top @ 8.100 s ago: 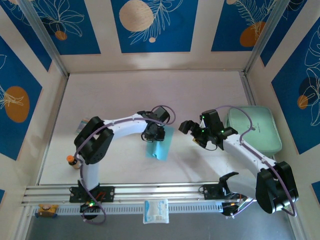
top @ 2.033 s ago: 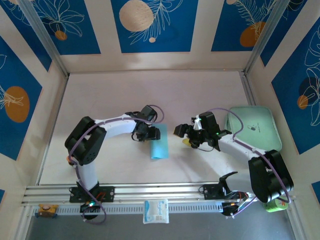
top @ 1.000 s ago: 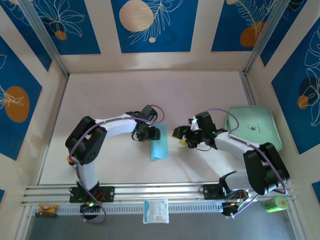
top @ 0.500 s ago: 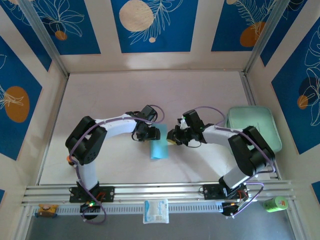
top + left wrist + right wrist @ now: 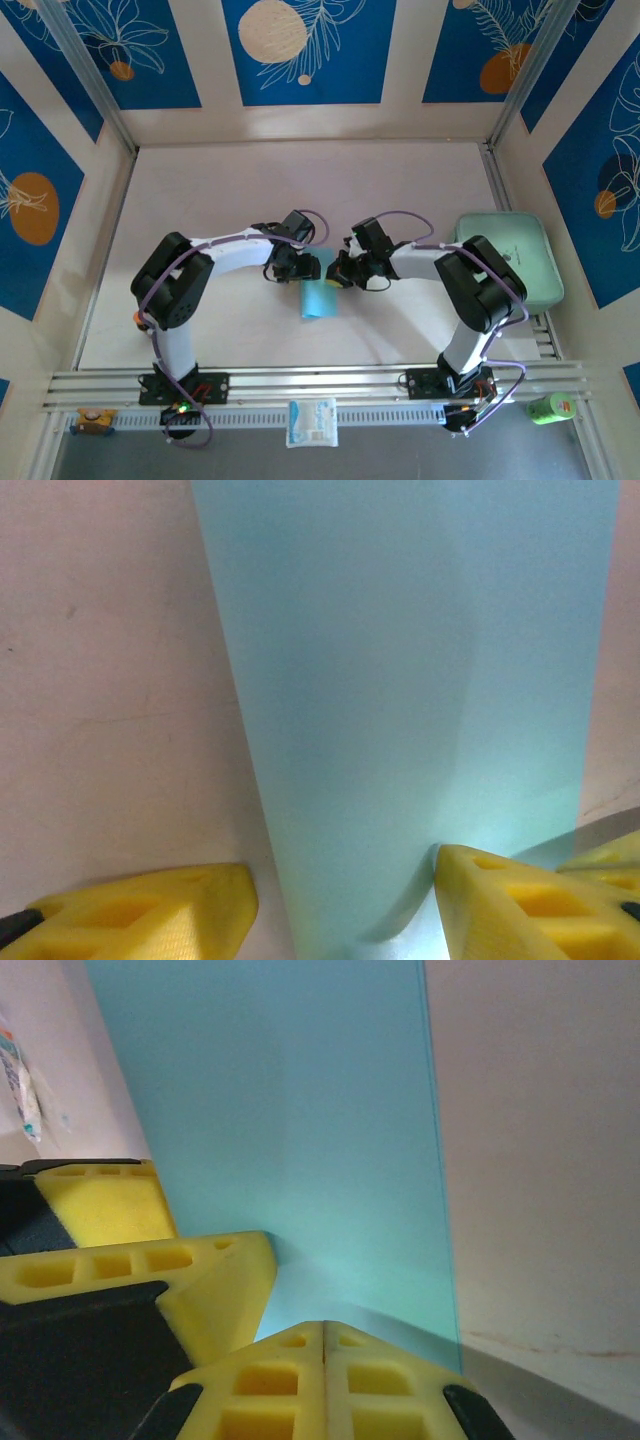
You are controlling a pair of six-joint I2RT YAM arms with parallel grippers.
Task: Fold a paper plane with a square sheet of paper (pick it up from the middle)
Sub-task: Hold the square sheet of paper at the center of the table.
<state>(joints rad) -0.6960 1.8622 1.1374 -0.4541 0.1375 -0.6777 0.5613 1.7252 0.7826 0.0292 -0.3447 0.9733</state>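
Note:
The square sheet of paper [image 5: 320,297], light blue, lies flat on the table as a narrow folded strip; no paper plane is in view. My left gripper [image 5: 301,268] is part open at the strip's left edge. In the left wrist view its left finger [image 5: 130,915] sits on the table beside the paper [image 5: 410,680] and its right finger [image 5: 530,900] sits on the paper. My right gripper [image 5: 338,277] is shut at the strip's right edge. In the right wrist view its pads [image 5: 290,1390] meet face to face over the paper [image 5: 290,1110], with nothing seen between them, close to the left gripper's finger [image 5: 150,1260].
A mint-green tray [image 5: 512,258] stands at the right. A small white packet [image 5: 312,422] lies on the front rail. A green container [image 5: 550,407] sits at the bottom right. A small orange-capped object [image 5: 141,319] stands by the left arm's base.
My right arm has swung left from near the tray to the paper's right edge, and its jaws have shut. The left arm has moved a little left and its jaws have opened wider; the paper lies straighter and looks narrower.

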